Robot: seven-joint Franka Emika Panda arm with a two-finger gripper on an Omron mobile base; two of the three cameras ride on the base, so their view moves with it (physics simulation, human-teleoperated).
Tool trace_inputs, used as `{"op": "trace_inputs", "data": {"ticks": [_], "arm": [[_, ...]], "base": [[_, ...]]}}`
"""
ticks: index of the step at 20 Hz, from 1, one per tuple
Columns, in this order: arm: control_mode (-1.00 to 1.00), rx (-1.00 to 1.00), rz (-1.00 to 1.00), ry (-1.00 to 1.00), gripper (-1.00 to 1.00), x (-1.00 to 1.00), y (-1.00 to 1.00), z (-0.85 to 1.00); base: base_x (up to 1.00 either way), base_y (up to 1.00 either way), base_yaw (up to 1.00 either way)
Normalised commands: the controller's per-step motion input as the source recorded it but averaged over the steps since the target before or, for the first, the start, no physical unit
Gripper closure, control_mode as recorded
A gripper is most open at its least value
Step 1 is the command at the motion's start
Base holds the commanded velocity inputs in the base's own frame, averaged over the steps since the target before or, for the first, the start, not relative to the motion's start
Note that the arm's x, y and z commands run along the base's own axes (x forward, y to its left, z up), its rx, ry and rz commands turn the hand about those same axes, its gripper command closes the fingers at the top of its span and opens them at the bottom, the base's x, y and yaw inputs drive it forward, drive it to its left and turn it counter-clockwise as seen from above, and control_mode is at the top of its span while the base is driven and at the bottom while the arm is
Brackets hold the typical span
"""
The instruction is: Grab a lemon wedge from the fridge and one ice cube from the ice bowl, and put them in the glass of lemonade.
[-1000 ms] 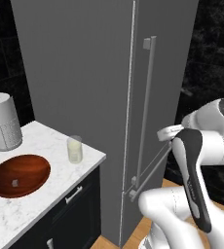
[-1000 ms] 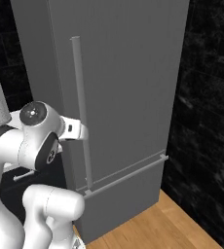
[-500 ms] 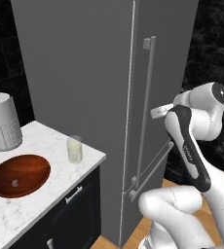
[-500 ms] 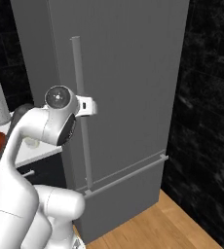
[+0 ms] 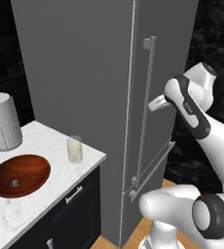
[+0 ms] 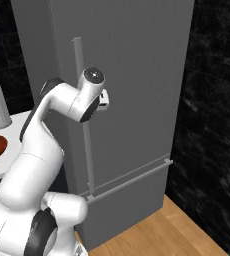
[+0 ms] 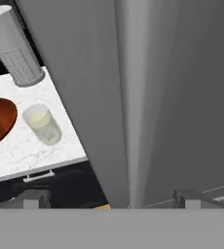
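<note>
The tall grey fridge (image 5: 84, 73) stands with its door closed, so the lemon wedge is hidden. My gripper (image 5: 156, 103) is open at the long vertical bar handle (image 5: 149, 112), about halfway up. In the hand view the handle (image 7: 133, 97) runs up the middle, between my fingertips (image 7: 33, 197). On the marble counter to the left of the fridge stands the glass of lemonade (image 5: 75, 148). Beside it is the reddish-brown ice bowl (image 5: 31, 168) with a small ice cube (image 5: 15, 183) in it.
A white paper-towel roll (image 5: 4, 121) stands at the back of the counter (image 5: 46, 194), behind the bowl. Dark cabinets with a drawer handle (image 5: 74, 194) sit under the counter. Black wall flanks the fridge on the right, above a wooden floor (image 6: 177, 230).
The arm has swung up and forward, bringing the open hand higher up at the fridge's bar handle. The counter's things have not moved.
</note>
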Motion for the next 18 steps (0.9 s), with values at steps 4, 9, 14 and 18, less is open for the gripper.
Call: {"op": "trace_inputs", "data": {"ticks": [4, 9, 14, 18], "arm": [[-1.00, 0.01, 0.03, 0.03, -1.00, 0.22, 0.00, -0.06], [-1.00, 0.11, 0.00, -0.01, -1.00, 0.62, 0.04, -0.02], [-1.00, 0.07, 0.00, 0.02, -1.00, 0.57, 0.19, 0.00], [-1.00, 0.00, 0.00, 0.14, -1.00, 0.10, 0.38, -0.11]], "base": [[0.00, 0.00, 0.00], [0.00, 0.00, 0.00], [0.00, 0.00, 0.00], [0.00, 0.00, 0.00]]}}
